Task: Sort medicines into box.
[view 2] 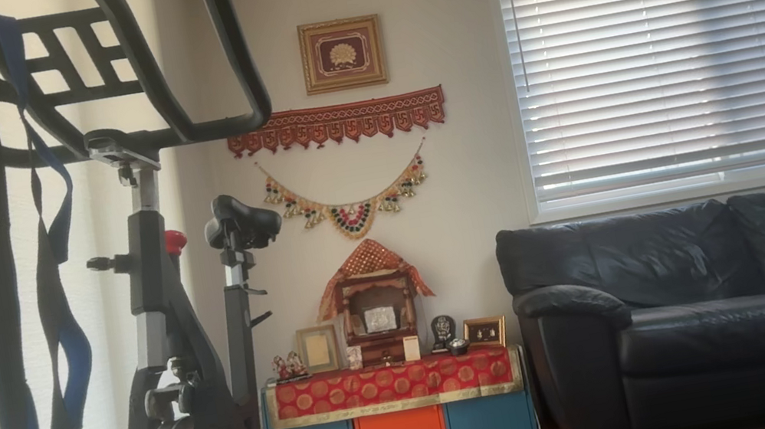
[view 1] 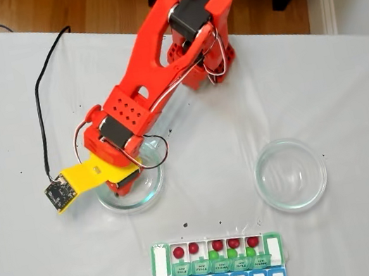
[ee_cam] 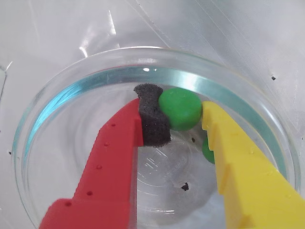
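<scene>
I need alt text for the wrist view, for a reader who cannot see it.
A gripper with one red and one yellow finger closes around a green ball inside a clear glass dish. A black foam pad on the red finger touches the ball; a second green ball peeks from behind the yellow finger.

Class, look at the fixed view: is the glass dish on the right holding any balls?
No, the right-hand dish shows just clear glass.

One gripper (ee_cam: 183, 124) finger is coloured red with a black foam pad, the other yellow, and a bright green ball (ee_cam: 180, 109) is seen between them in a clear glass dish (ee_cam: 57, 100). In the fixed view, dark red and green balls (view 1: 218, 245) are shown in a white box (view 1: 219, 275) with green and blue lids. The arm (view 1: 157, 64) is coloured orange-red, against a white table (view 1: 346, 81).
</scene>
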{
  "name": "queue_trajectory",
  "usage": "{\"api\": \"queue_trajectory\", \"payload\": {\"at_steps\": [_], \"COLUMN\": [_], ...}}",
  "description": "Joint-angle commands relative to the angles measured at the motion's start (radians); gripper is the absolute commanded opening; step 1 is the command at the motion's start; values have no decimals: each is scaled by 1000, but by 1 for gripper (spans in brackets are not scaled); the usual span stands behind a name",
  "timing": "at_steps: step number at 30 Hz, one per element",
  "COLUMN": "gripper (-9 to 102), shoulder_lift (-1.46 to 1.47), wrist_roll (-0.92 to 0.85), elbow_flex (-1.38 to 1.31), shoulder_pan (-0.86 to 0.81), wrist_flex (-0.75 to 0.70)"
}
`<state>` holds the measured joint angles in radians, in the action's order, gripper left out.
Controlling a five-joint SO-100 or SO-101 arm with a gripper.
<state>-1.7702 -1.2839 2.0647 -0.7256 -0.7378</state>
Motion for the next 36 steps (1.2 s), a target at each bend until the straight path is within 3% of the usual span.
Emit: {"api": "queue_trajectory", "payload": {"at_steps": [1,23,36], "gripper": [11,2,2], "shoulder_lift": [-28,-31,-149], "wrist_roll": [-15,-29,-44], "elbow_flex": [-2,-3,-91], "shoulder_pan": [-28,-31,-29], "wrist_flex": [28,21,-129]}}
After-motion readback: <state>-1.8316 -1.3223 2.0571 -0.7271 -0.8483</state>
